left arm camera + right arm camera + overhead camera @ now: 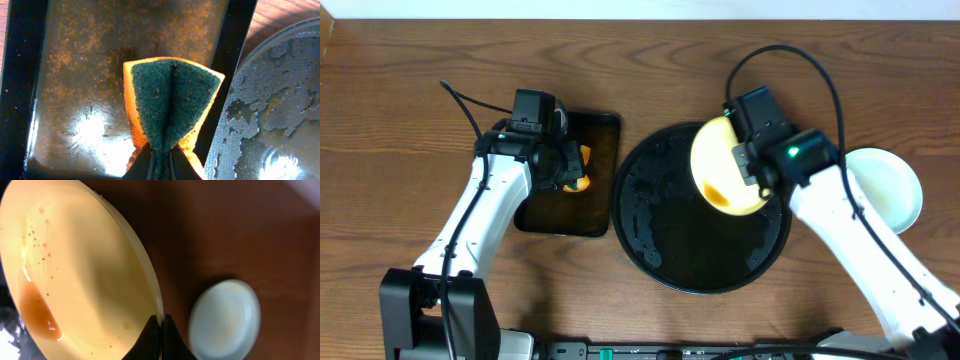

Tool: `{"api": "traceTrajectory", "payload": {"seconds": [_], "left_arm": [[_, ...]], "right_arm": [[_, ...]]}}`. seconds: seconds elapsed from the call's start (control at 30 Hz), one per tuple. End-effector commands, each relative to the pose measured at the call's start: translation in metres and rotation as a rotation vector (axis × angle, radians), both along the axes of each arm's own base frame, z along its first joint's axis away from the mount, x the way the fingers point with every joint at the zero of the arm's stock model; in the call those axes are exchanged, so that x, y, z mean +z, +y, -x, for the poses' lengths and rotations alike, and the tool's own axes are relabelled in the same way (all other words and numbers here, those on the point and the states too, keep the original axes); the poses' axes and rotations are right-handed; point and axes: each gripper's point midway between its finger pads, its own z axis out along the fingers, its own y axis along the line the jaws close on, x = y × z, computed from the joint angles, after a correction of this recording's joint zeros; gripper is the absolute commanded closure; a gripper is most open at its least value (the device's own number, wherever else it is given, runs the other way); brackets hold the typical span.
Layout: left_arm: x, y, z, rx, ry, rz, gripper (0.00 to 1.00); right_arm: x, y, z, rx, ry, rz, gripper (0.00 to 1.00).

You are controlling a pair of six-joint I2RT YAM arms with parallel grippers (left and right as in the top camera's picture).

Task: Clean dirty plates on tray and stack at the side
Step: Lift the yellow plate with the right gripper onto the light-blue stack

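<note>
1. Our right pincer (161, 329) is clamped on the rim of the pale yellow plate (85, 265). The plate hangs tilted on edge from the tips, above the round black tray (650, 255).
2. We judge the plate stiff and light but slippery. A brown sauce smear (37, 311) pools on its hollow face, off to one side of the tips, and the tray below looks wet.
3. A pinch on so thin a rim lets the plate swivel, so we favour a deep bite over the edge.
4. Our left pincer (160, 161) is shut on the sponge (172, 100), which folds soft and springy just ahead of its tips, over the rectangular tray (15, 100).
5. A pale mint plate (225, 320) lies flat on the worktop (400, 100), just beside the right pincer and away from the round tray. Plate on plate may chip or slide, so we judge that stacking wants a gentle set-down.
</note>
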Motion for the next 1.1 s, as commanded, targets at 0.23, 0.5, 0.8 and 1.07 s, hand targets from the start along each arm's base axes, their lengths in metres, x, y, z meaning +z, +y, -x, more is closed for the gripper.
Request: {"api": "traceTrajectory", "payload": {"seconds": [0.23, 0.5, 0.8, 1.07], "left_arm": [[0.001, 0.003, 0.001, -0.085, -0.023, -0.042, 0.92], [0.001, 0.003, 0.001, -0.085, -0.023, -0.041, 0.92], [0.001, 0.003, 0.001, -0.085, -0.023, -0.041, 0.92], [0.001, 0.003, 0.001, -0.134, -0.034, -0.057, 0.92]], "right_arm": [[0.062, 0.015, 0.003, 0.049, -0.252, 0.365, 0.99], [0.082, 0.026, 0.006, 0.033, -0.358, 0.419, 0.99], [0.077, 0.019, 0.002, -0.053, -0.380, 0.310, 0.99], [0.039, -0.021, -0.016, -0.223, -0.246, 0.027, 0.99]]}}
